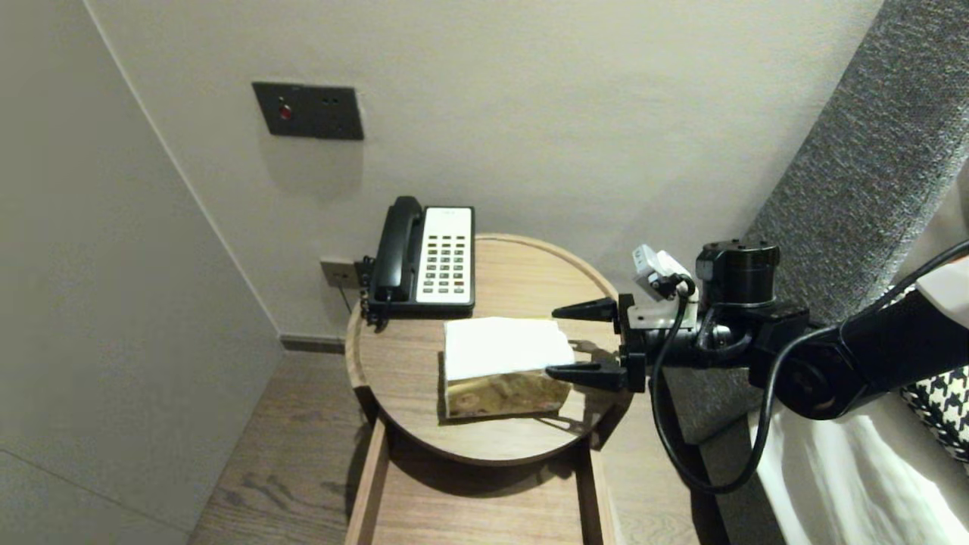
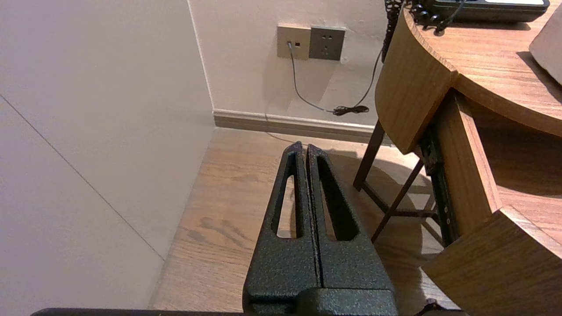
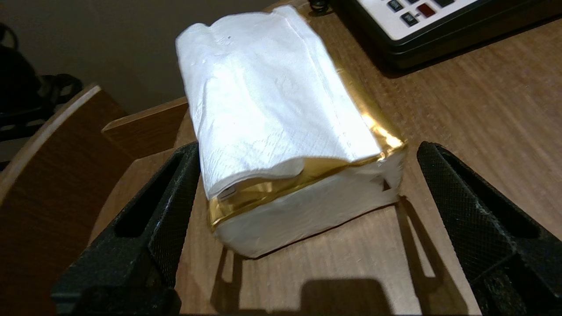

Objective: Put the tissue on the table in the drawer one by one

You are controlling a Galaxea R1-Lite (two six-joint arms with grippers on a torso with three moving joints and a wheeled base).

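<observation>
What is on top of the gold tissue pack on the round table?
Loose white tissue paper drapes over the gold tissue pack, covering most of its top. The pack's top face beneath is hidden.

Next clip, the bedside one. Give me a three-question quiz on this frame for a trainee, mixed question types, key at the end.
1. Fill in: the left end effector, beside the round table, is ___ (open or shut).
2. What sits behind the tissue pack on the round table? A. telephone B. lamp C. mug
3. True or false: the right end effector stands open with a finger on either side of the tissue pack's near end.
Key: 1 shut; 2 A; 3 true.
</observation>
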